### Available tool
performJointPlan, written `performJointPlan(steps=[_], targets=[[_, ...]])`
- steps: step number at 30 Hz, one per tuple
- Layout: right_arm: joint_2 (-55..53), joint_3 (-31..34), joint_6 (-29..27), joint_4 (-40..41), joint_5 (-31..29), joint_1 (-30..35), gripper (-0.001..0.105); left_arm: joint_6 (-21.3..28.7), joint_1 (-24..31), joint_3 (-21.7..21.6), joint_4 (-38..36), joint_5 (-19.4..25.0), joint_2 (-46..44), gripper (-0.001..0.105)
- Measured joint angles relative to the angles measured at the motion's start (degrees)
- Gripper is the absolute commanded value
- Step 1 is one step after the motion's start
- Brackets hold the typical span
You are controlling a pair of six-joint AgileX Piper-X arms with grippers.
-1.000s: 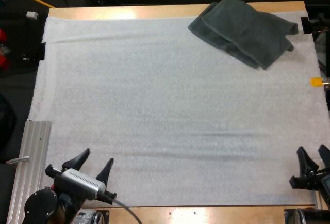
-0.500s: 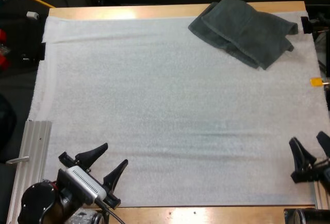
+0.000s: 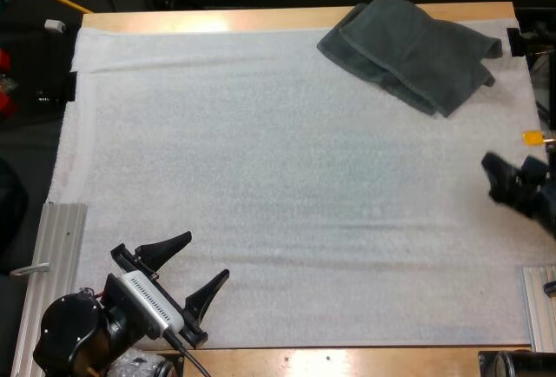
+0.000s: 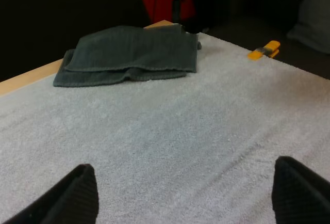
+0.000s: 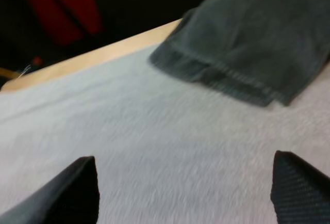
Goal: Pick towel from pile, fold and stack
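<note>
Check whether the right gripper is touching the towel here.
Apart. The high view shows bare mat between the right gripper and the towel; in the right wrist view its open fingers stand short of it.

Over at the right edge of the tabletop, the right gripper is a dark blur, partly cut off. From its own wrist, its fingers are cropped to the tips and the towel runs past the edge. I can't count the towel's layers.
</note>
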State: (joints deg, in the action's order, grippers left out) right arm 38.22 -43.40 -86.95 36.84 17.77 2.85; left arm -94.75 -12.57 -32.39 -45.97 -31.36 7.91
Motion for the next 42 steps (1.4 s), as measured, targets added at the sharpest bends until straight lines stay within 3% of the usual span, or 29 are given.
performJointPlan(steps=[4, 19, 34, 42], targets=[[9.09, -4.1, 3.45, -2.7, -4.71, 0.0, 0.067, 0.0, 0.0, 0.0, 0.0, 0.0, 0.0, 0.069], [37.91, -21.89, 4.33, -3.72, -13.1, 0.0, 0.067, 0.0, 0.0, 0.0, 0.0, -0.09, 0.0, 0.069], [63.22, -35.21, 7.34, -3.81, -15.1, 0.0, 0.067, 0.0, 0.0, 0.0, 0.09, -0.12, 0.0, 0.069], [73.84, -37.51, 8.34, -8.17, -15.1, 0.0, 0.067, 0.0, 0.0, 0.0, 0.09, -0.12, 0.0, 0.069]])
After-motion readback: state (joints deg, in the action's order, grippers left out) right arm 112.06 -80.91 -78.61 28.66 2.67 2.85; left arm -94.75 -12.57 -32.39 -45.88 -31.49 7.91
